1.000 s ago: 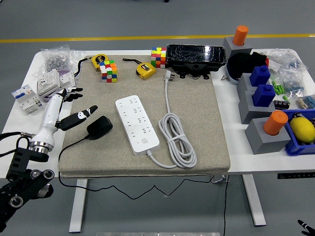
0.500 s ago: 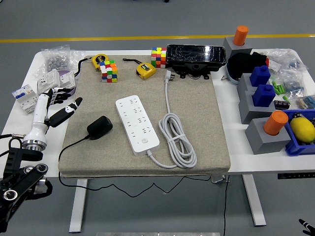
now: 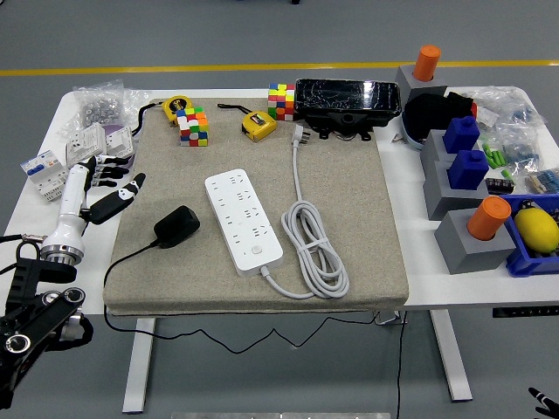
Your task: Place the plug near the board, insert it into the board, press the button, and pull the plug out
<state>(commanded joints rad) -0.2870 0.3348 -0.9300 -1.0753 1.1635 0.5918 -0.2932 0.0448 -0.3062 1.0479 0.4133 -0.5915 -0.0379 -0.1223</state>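
A black plug adapter point(image 3: 176, 225) lies on the beige mat point(image 3: 349, 218), its thin black cord trailing off the mat's front edge. Just to its right is the white power strip point(image 3: 243, 221), with a round button point(image 3: 256, 250) near its front end and a coiled white cable point(image 3: 312, 244). My left hand point(image 3: 103, 186), white with black fingers, hovers over the mat's left edge, fingers spread and holding nothing, a short way left of the plug. At the bottom right corner only a black tip of the right arm point(image 3: 543, 401) shows.
Rubik's cubes point(image 3: 193, 127), tape measures point(image 3: 258, 126) and a black box point(image 3: 348, 101) line the mat's back edge. White sockets and bags point(image 3: 87, 140) lie at far left. Grey blocks with orange and blue pieces point(image 3: 467, 188) and a blue bin point(image 3: 534, 236) stand at right.
My left hand has drawn back to the left and away from the plug, from beside it to the mat's left edge. The plug and power strip have not moved.
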